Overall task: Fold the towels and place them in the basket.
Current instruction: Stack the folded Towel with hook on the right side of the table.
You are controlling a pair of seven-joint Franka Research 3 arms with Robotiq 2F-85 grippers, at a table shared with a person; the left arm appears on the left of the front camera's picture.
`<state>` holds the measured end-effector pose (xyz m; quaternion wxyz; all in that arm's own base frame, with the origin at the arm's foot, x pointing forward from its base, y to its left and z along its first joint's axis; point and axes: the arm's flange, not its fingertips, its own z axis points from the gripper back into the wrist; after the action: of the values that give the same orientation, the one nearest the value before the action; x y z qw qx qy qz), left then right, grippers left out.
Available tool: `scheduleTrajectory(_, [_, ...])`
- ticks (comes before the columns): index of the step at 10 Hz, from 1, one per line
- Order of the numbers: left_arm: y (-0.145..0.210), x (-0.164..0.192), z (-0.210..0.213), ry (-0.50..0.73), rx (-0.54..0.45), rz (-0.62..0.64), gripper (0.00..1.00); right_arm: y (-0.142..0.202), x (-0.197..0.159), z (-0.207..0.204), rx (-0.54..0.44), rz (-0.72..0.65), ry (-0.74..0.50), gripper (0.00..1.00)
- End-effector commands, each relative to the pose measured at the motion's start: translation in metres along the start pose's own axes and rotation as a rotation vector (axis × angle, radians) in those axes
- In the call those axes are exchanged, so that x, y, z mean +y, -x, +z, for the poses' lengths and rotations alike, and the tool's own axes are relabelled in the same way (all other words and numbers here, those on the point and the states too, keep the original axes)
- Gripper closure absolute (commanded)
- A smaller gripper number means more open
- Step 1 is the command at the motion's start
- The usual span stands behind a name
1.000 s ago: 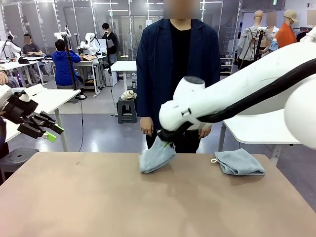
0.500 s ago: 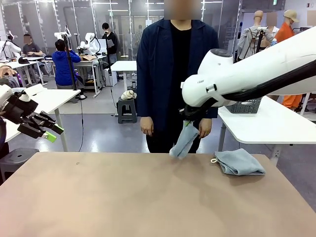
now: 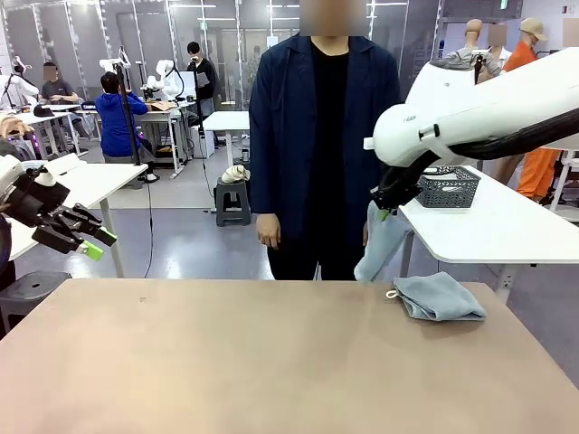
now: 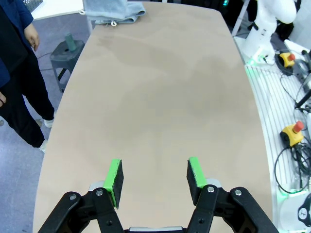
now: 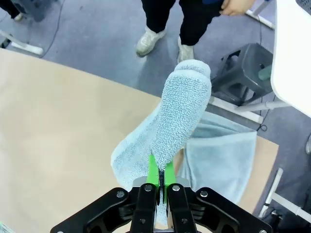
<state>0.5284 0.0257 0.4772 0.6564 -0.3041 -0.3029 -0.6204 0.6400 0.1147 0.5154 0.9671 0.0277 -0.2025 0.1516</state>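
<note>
Beyond the brown desk (image 3: 271, 362), we see the right end effector (image 3: 387, 212), clenched on a towel (image 3: 380, 246), having lifted it rightward toward the basket (image 3: 450, 186); another towel (image 3: 439, 297) awaits placing.

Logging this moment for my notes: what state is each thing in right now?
Right pincer: shut on the hanging towel.
Hanging towel: lifted clear of the table, dangling.
Second towel: folded, lying on the table near its far right edge.
Left pincer: open, holding nothing, above the table.
Basket: upright on the side table.
</note>
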Motion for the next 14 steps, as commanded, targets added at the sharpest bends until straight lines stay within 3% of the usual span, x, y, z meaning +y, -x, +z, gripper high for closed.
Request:
scheduleTrajectory(1, [-0.002,-0.001,0.001,-0.003,0.015,0.007,0.32,0.018,-0.019,0.005,0.027,0.017,-0.023,0.95])
scheduleTrajectory(7, [-0.002,-0.001,0.001,-0.003,0.015,0.007,0.32,0.054,-0.055,-0.013,0.058,0.019,-0.032,0.95])
scheduleTrajectory(14, [-0.002,-0.001,0.001,-0.003,0.015,0.007,0.32,0.05,-0.054,-0.016,0.087,0.0,-0.012,0.95])
